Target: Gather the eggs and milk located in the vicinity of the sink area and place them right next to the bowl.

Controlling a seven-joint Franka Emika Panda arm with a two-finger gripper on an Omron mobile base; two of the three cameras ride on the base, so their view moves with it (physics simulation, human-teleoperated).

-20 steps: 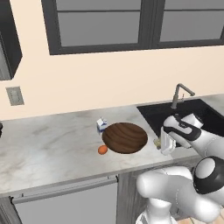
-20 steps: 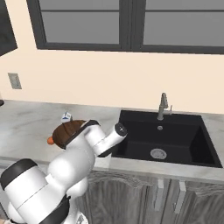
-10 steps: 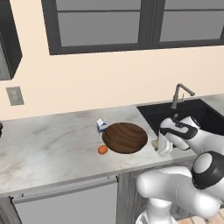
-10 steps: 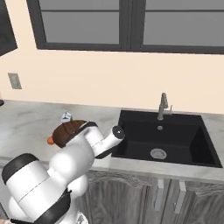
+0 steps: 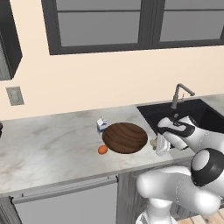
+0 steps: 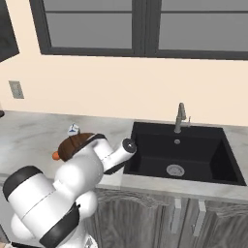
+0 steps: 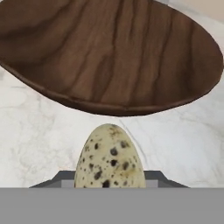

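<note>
Here your hand [image 5: 160, 144] grips a pale speckled egg [image 7: 109, 158] just beside the wooden bowl [image 5: 125, 137], on its sink [image 5: 183, 114] side. The milk carton [image 5: 102, 125] stands touching the bowl's far-left rim, and an orange-brown egg [image 5: 103, 149] lies near its front-left on the tabletop [image 5: 48, 144].

- We see a cream wall [image 5: 109, 83] with a dark-framed glass-fronted cabinet.
- A grey outlet [image 5: 14, 95] sits left.
- Marble desk [image 5: 43, 148] tops grey cabinets [image 6: 160, 218].
</note>
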